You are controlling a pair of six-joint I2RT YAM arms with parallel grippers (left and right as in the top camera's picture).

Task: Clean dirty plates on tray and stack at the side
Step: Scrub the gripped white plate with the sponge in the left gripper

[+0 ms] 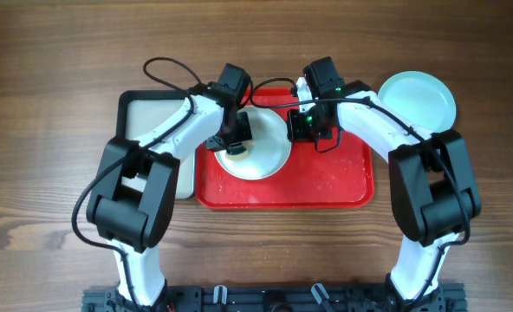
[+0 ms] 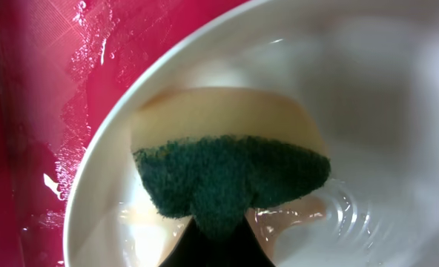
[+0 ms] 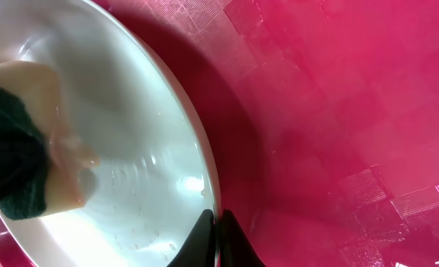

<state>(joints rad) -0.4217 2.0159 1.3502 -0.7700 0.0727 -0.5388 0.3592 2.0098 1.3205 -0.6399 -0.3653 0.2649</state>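
Observation:
A white plate (image 1: 265, 147) lies on the red tray (image 1: 343, 178). My left gripper (image 1: 237, 143) is shut on a yellow sponge with a green scouring face (image 2: 234, 167) and presses it onto the wet inside of the white plate (image 2: 375, 104). My right gripper (image 1: 301, 124) is shut on the plate's right rim (image 3: 213, 200), one finger on each side of it. The sponge also shows in the right wrist view (image 3: 27, 163). A pale turquoise plate (image 1: 417, 102) lies on the table to the right of the tray. A third plate is not in view.
A black-rimmed tray with a pale inside (image 1: 157, 130) stands left of the red tray, partly under my left arm. The red tray's floor (image 3: 353, 111) is wet, with droplets and foam (image 2: 78, 89) near the plate.

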